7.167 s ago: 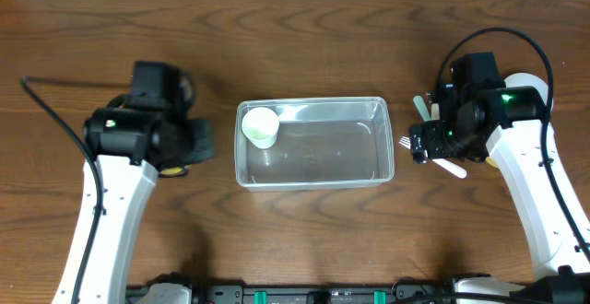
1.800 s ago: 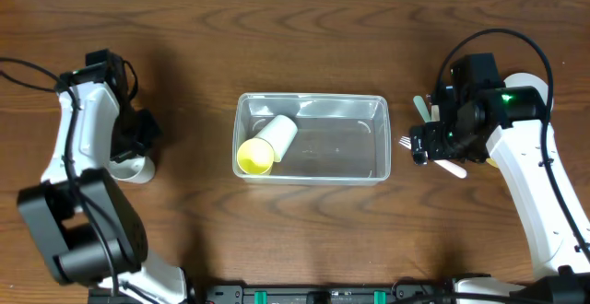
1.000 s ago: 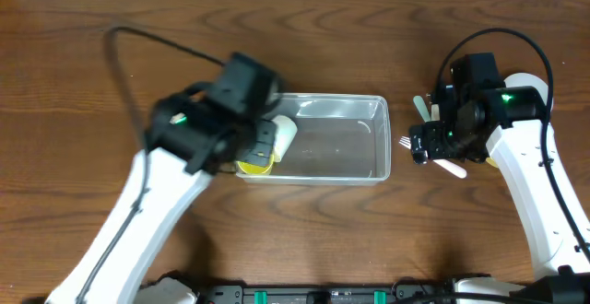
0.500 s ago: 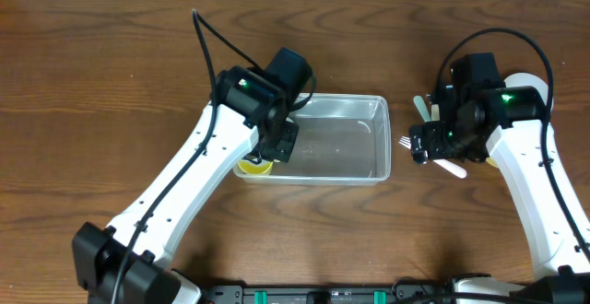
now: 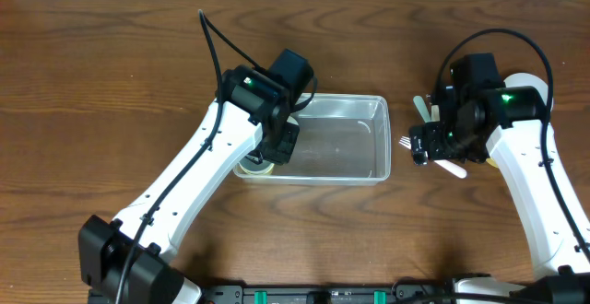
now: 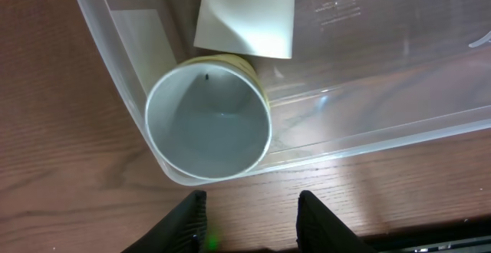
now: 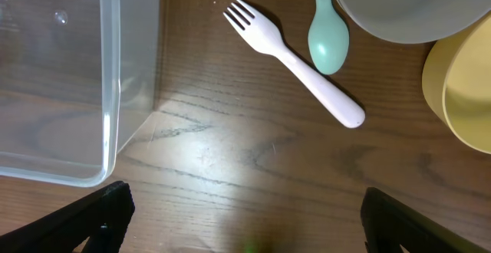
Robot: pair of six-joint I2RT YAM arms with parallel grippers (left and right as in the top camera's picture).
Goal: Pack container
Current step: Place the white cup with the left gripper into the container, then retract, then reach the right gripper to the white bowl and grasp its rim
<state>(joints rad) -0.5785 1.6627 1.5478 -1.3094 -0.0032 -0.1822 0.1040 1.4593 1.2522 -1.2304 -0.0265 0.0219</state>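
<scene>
**Status.** The container [image 5: 341,152] sits at the centre of the table [image 5: 111,55], long side running left to right. Packing is partly complete.

**Items already in the container.** All are at its left end.
- A white cup [image 6: 207,123] stands mouth-up in the near-left corner. A yellow rim [image 6: 257,73] shows just under its edge, so it appears to be nested in a yellow vessel.
- A second white cup [image 6: 247,15] lies on its side just beside the first. Whether the two touch cannot be told.
- The right part of the container floor is bare.

**Items not yet packed.** These lie on the table just right of the container.
- A white fork [image 7: 295,63], tines toward the container.
- A teal spoon [image 7: 328,34], its bowl touching or nearly touching the fork handle.
- A pale bowl [image 7: 406,4] on the far side, overlapping the spoon handle.
- A yellow bowl [image 7: 460,92] at the right edge of the wrist view.

**Gripper state.**
- The left gripper [image 6: 252,211] hovers above the near-left corner, over the upright cup. Its fingers [image 6: 192,215] are apart and hold nothing.
- The right gripper [image 7: 245,222] hangs above the cutlery to the right of the container. Its fingers [image 7: 103,215] are spread wide and hold nothing.

**Assessment.** Roughly half the visible items are in. The cutlery and both bowls on the right are left to move, and the bare right half appears to offer room for them.
</scene>
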